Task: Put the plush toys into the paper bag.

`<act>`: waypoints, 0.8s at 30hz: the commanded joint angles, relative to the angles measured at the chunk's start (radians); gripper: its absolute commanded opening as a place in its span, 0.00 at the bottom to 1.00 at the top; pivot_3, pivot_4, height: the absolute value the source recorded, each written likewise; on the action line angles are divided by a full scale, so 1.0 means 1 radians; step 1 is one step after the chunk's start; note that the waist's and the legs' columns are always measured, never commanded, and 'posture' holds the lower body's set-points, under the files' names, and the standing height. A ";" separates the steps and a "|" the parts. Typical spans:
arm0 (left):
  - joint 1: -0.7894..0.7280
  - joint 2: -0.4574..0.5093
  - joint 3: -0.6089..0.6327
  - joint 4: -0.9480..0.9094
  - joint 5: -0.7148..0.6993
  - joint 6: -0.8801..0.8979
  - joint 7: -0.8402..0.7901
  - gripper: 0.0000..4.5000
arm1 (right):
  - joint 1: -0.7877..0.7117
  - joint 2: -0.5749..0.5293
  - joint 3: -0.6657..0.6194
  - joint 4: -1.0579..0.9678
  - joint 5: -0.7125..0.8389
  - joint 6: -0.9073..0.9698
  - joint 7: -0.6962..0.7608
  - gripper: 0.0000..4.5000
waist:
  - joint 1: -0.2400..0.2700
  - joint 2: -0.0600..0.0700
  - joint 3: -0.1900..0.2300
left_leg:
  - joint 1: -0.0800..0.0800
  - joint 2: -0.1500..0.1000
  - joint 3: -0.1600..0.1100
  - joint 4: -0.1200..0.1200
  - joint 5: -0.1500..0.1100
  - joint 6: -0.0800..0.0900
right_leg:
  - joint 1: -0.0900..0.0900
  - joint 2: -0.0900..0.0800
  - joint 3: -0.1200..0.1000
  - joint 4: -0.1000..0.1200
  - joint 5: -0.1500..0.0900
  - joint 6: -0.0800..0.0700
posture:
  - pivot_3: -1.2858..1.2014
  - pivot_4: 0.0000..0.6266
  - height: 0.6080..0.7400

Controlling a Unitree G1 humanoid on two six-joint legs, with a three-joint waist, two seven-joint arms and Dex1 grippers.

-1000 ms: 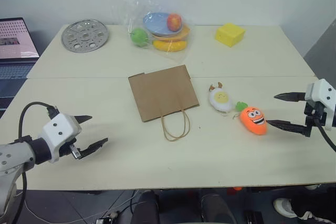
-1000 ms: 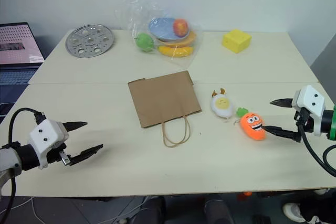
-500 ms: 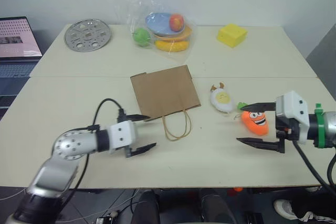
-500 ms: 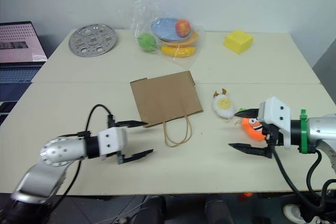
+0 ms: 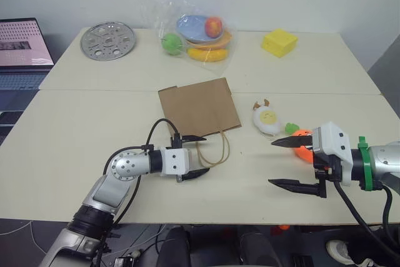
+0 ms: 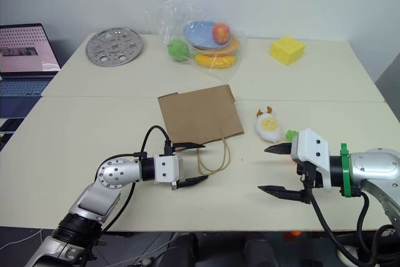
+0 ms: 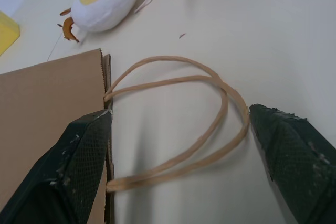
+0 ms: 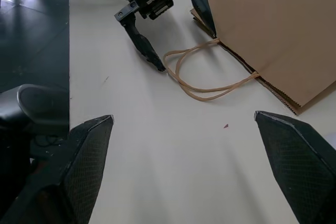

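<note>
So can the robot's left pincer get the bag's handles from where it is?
Probably yes. The left pincer is open right at the paper bag's mouth, one finger at the bag's edge and the other beyond the loop handles, which lie flat on the table between them. Nothing blocks them.

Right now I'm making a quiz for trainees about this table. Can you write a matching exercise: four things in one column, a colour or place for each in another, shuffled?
Things:
1. paper bag
2. egg toy
3. block
4. metal disc

Descriptions:
A. yellow, far right part of the table
B. lying flat, handles by the left tool
C. far left part of the table
D. white, between the bag and the carrot toy

Pairs: 1-B, 2-D, 3-A, 4-C
</note>
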 commanded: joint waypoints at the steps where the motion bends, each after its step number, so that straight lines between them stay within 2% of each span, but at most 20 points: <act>1: -0.017 -0.002 -0.004 -0.004 -0.018 -0.015 -0.010 0.74 | 0.011 -0.004 -0.044 -0.038 0.019 -0.008 -0.010 1.00 | 0.000 0.000 0.000 | 0.000 0.000 0.000 0.000 0.000 0.000 | 0.000 0.000 0.000 0.000 0.000 0.000 | 0.52 0.24 1.00; 11: -0.055 -0.018 -0.010 -0.017 -0.060 0.021 -0.045 0.04 | 0.026 -0.003 -0.054 -0.041 0.027 -0.010 -0.015 1.00 | 0.001 0.000 0.000 | 0.000 0.000 -0.001 0.000 0.000 0.000 | 0.001 0.000 0.000 0.000 0.000 0.001 | 0.52 0.24 1.00; 14: -0.059 -0.016 -0.003 -0.036 -0.089 0.060 -0.060 0.01 | 0.027 0.000 -0.054 -0.041 0.027 -0.010 -0.019 1.00 | 0.001 0.000 0.000 | 0.000 0.000 -0.001 0.000 0.000 0.000 | 0.001 0.000 0.000 0.000 0.000 0.001 | 0.52 0.24 1.00; 18: -0.065 0.024 0.064 -0.142 -0.279 0.344 -0.119 0.01 | -0.012 0.025 0.000 -0.034 0.001 0.039 -0.107 1.00 | -0.003 0.000 0.000 | 0.000 0.000 -0.001 0.000 0.000 0.000 | 0.001 0.000 0.000 0.000 -0.001 0.001 | 0.52 0.24 1.00; 22: -0.121 0.036 0.144 -0.187 -0.493 0.673 -0.114 0.01 | -0.095 0.142 0.121 -0.023 -0.027 0.039 -0.201 1.00 | -0.007 0.000 0.000 | 0.001 0.001 -0.002 0.000 0.000 0.000 | 0.001 0.001 -0.001 0.001 -0.002 0.004 | 0.52 0.24 1.00; 24: -0.165 0.028 0.170 -0.156 -0.512 0.715 -0.102 0.01 | -0.163 0.224 0.217 0.026 -0.105 0.002 -0.254 1.00 | -0.007 0.000 0.000 | 0.000 0.000 -0.003 0.000 0.000 0.000 | 0.001 0.001 -0.002 0.000 -0.002 0.004 | 0.52 0.24 1.00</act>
